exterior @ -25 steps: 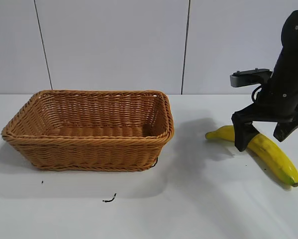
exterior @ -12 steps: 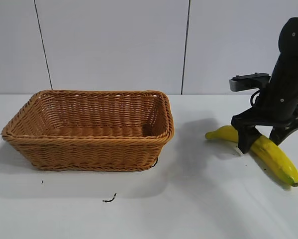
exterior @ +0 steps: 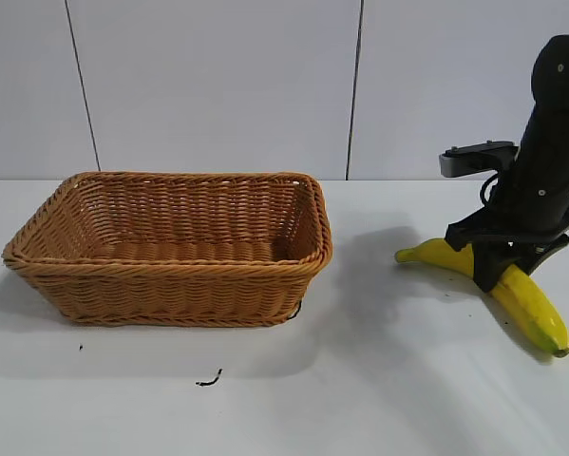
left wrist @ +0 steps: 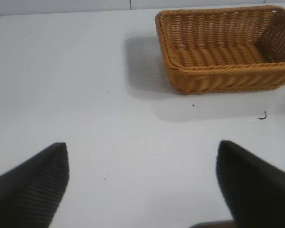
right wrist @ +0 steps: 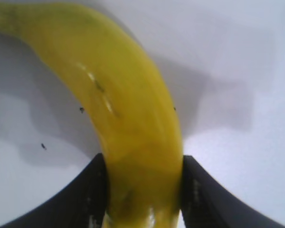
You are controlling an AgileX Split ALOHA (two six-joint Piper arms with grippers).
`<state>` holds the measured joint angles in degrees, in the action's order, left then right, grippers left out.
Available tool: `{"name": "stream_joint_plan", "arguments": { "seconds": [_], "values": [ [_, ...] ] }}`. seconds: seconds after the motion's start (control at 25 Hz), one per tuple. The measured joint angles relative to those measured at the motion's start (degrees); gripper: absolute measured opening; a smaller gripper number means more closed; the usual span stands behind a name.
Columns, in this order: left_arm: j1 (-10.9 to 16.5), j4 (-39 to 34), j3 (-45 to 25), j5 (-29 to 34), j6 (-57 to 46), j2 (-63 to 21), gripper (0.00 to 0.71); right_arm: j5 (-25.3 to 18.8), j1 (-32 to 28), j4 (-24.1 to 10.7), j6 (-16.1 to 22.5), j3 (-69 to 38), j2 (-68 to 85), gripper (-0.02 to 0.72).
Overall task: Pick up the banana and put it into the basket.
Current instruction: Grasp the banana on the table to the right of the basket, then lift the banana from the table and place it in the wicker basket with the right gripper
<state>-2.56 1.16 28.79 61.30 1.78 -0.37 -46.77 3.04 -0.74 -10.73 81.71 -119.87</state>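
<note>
The yellow banana (exterior: 526,304) lies at the right of the white table, its stem end pointing toward the basket. My right gripper (exterior: 498,269) is shut on the banana's middle; in the right wrist view both black fingers (right wrist: 92,190) press against the sides of the banana (right wrist: 132,123). The tan wicker basket (exterior: 170,275) stands empty at the left centre of the table, well apart from the banana. The left wrist view shows my left gripper (left wrist: 142,183) open above bare table, with the basket (left wrist: 228,80) farther off.
A small dark scrap (exterior: 208,381) lies on the table in front of the basket. Grey wall panels (exterior: 218,85) stand behind the table. White table surface (exterior: 379,380) stretches between the basket and the banana.
My right gripper has closed from wide open onto the banana's middle. The banana has shifted slightly under the grip. The basket has not moved.
</note>
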Motion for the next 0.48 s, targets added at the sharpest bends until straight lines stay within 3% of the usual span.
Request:
{"name": "stream_joint_plan", "arguments": {
  "seconds": [0.2,0.48],
  "values": [
    [0.00,0.00,0.00,0.00,0.00,0.00,0.635,-8.25,0.00,-0.04,0.00,7.49,2.50,0.292],
    [0.00,0.00,0.00,0.00,0.00,0.00,0.635,-13.89,0.00,0.13,0.00,16.61,4.70,0.292]
  ]
}}
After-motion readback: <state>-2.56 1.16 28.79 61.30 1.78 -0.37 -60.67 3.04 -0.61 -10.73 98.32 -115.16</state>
